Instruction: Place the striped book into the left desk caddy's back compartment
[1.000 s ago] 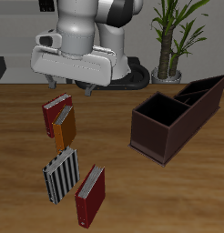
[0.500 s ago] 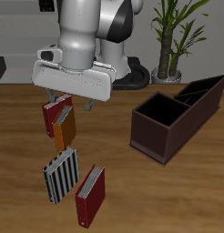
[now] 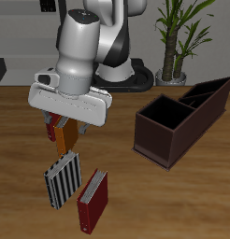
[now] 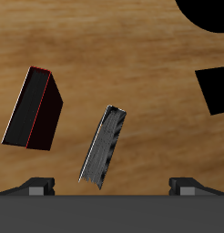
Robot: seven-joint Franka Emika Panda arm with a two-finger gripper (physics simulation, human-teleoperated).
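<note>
The striped book [image 3: 63, 180] stands upright near the table's front edge, its black-and-white cover facing the front. It also shows in the wrist view [image 4: 105, 146], between and just ahead of my fingertips [image 4: 36, 185]. My gripper [image 3: 67, 126] is open and empty. It hangs above the books, a little farther back than the striped book, and does not touch it. In the wrist view the gripper [image 4: 112, 187] has its jaws wide apart. The left desk caddy [image 3: 182, 117] stands to the side, with its narrow back compartment [image 3: 207, 93] at the far end.
A red book [image 3: 93, 201] stands beside the striped book and shows in the wrist view [image 4: 34, 107]. An orange book [image 3: 63, 140] and another red book stand partly hidden under my gripper. A potted plant [image 3: 178, 37] stands behind the caddy.
My gripper has come down and forward toward the table's front edge, from behind the books to right over the orange book. It stays open. No book has moved.
</note>
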